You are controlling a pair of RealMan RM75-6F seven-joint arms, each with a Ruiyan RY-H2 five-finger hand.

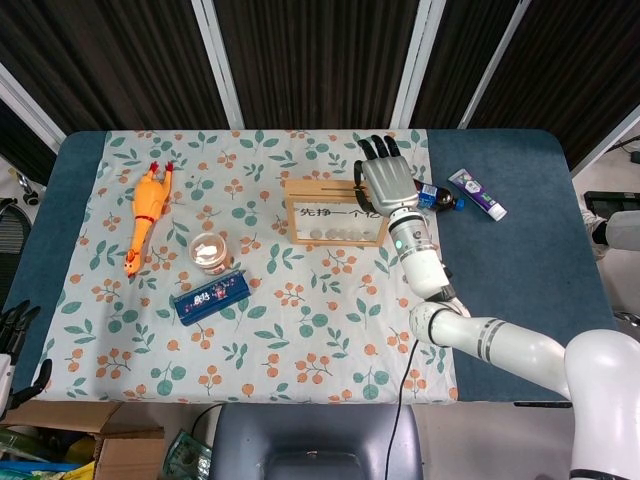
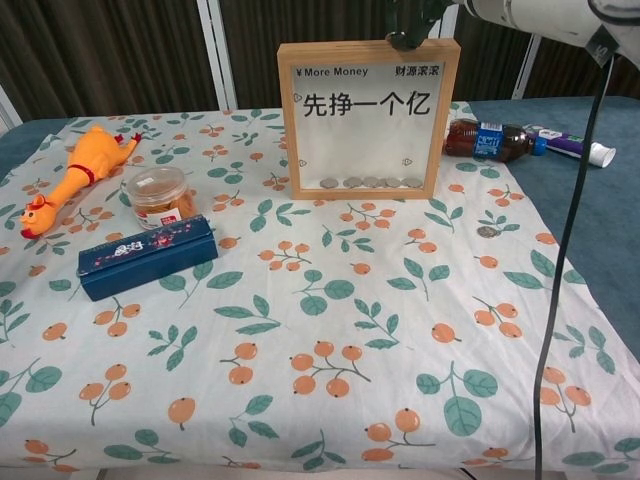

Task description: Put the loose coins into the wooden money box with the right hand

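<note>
The wooden money box (image 1: 335, 212) (image 2: 368, 118) stands upright at the back of the cloth, with several coins lying along the bottom behind its glass front. My right hand (image 1: 388, 178) hovers over the box's top right corner, back of the hand up and fingers pointing forward over the top edge. In the chest view only its dark fingertips (image 2: 404, 32) show at that edge, and whether they pinch a coin is hidden. One loose coin (image 2: 487, 231) lies on the cloth to the right of the box. My left hand (image 1: 18, 330) hangs off the table's left side, fingers apart and holding nothing.
A cola bottle (image 2: 493, 138) and a toothpaste tube (image 2: 572, 147) lie right of the box. On the left are a rubber chicken (image 2: 72, 176), a small snack jar (image 2: 160, 196) and a blue box (image 2: 147, 256). A black cable (image 2: 565, 250) hangs down at the right.
</note>
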